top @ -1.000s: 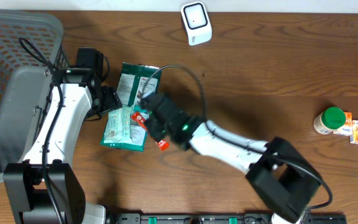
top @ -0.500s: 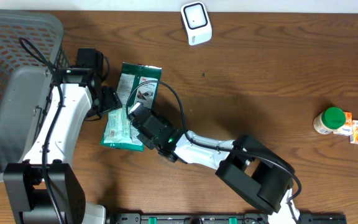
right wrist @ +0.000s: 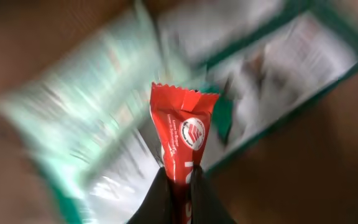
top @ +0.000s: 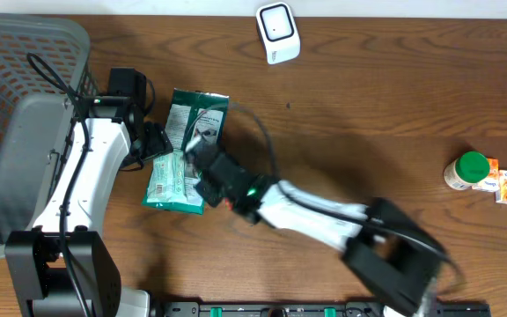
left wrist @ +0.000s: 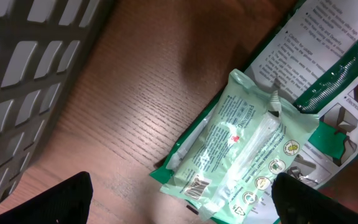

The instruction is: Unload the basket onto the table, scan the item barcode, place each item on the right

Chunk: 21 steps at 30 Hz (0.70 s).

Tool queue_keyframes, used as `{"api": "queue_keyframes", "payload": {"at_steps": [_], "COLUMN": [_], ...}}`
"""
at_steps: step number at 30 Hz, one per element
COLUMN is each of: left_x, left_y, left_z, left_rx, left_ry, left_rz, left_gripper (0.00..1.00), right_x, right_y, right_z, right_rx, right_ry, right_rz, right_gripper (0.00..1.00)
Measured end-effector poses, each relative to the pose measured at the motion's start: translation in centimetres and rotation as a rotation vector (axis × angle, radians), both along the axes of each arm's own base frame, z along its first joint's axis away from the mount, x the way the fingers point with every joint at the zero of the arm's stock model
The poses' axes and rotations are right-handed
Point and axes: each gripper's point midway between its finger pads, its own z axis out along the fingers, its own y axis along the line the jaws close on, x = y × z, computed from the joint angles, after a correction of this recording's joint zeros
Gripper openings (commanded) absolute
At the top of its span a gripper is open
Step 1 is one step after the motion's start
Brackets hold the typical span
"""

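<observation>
Grey plastic, with a grid of holes, is at the far left: the basket [top: 25, 53] stands on the wooden table [top: 368, 106]. Beside it is my left arm, and my left gripper [left wrist: 182, 199] hangs low over the table with its fingers [left wrist: 36, 199] wide apart and nothing between them. Under it lies a light green pack [left wrist: 241, 162], flat, with a small barcode [left wrist: 196, 185] near its lower corner. This pack lies over a bigger package with a dark green border [left wrist: 328, 56] and much fine print (I cannot read the words).

A little more to the right, over these two packs, is my right gripper [right wrist: 178, 193]. Its fingers are pressed together on the lower end of a red sachet [right wrist: 182, 140], which stands upright from the grip, with its zigzag edge at the top and a round white logo in the middle. Everything behind the sachet is blurred in the right wrist view, so I cannot tell if the sachet touches the packs below.

Further right, at the far edge of the table, stands the white scanner [top: 277, 33], well apart from the sachet. At the right end of the table is a small jar with a green lid [top: 466, 170], and just beside it are two small orange boxes [top: 504, 183].
</observation>
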Motion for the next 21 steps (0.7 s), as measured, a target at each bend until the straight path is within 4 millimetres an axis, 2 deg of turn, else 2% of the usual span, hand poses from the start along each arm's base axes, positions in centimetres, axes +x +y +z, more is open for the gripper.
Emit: {"api": "queue_keyframes", "payload": {"at_steps": [3, 4, 6, 7, 9, 12, 15, 17, 21], "left_x": [0.0, 0.0, 0.0, 0.0, 0.0, 0.0, 0.0, 0.0, 0.0], "left_y": [0.0, 0.0, 0.0, 0.0, 0.0, 0.0, 0.0, 0.0, 0.0], "left_z": [0.0, 0.0, 0.0, 0.0, 0.0, 0.0, 0.0, 0.0, 0.0], "left_rx": [0.000, 0.000, 0.000, 0.000, 0.000, 0.000, 0.000, 0.000, 0.000], "left_ry": [0.000, 0.000, 0.000, 0.000, 0.000, -0.001, 0.000, 0.000, 0.000], "left_rz": [0.000, 0.000, 0.000, 0.000, 0.000, 0.000, 0.000, 0.000, 0.000], "left_gripper": [0.93, 0.93, 0.93, 0.93, 0.93, 0.93, 0.93, 0.93, 0.93], "right_x": [1.0, 1.3, 1.9, 2.1, 2.1, 1.9, 1.5, 1.6, 2.5], "right_y": [-1.0, -1.2, -1.5, -1.6, -1.2, 0.4, 2.0, 2.3, 2.6], "right_z": [6.9, 8.4, 10.3, 10.4, 9.4, 6.7, 2.4, 0.8, -1.0], "right_rx": [0.195, 0.249, 0.350, 0.388, 0.436, 0.500, 0.554, 0.578, 0.694], "right_ry": [0.028, 0.046, 0.109, 0.156, 0.254, 0.386, 0.543, 0.596, 0.653], "right_rz": [-0.026, -0.028, -0.025, -0.017, 0.005, 0.059, 0.103, 0.111, 0.180], "right_gripper": [0.01, 0.01, 0.01, 0.01, 0.01, 0.01, 0.01, 0.01, 0.01]}}
